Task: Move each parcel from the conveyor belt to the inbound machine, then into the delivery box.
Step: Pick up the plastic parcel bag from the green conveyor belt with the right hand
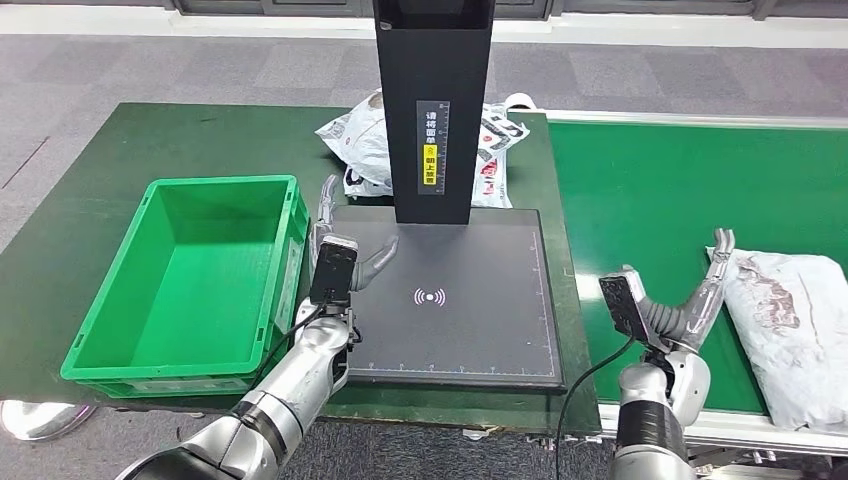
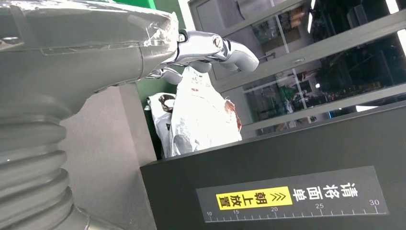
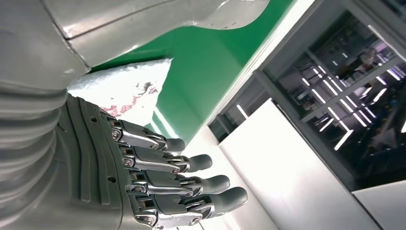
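Note:
A white plastic parcel [image 1: 795, 320] with red print lies on the green conveyor belt [image 1: 650, 190] at the right; it also shows in the right wrist view as the parcel [image 3: 119, 88]. My right hand [image 1: 700, 290] hovers just left of it, fingers spread and holding nothing; the fingers [image 3: 191, 177] are straight. My left hand [image 1: 345, 245] is open over the left edge of the black inbound machine's scan plate [image 1: 450, 300]. The thumb [image 2: 215, 48] sticks out. The green delivery box [image 1: 195, 280] stands empty at the left.
The machine's black column [image 1: 432, 100] rises behind the plate. Behind it lies a pile of white parcels [image 1: 365, 140], also visible as parcels [image 2: 201, 115]. The dark green table [image 1: 90, 190] carries box and machine. Grey floor lies beyond.

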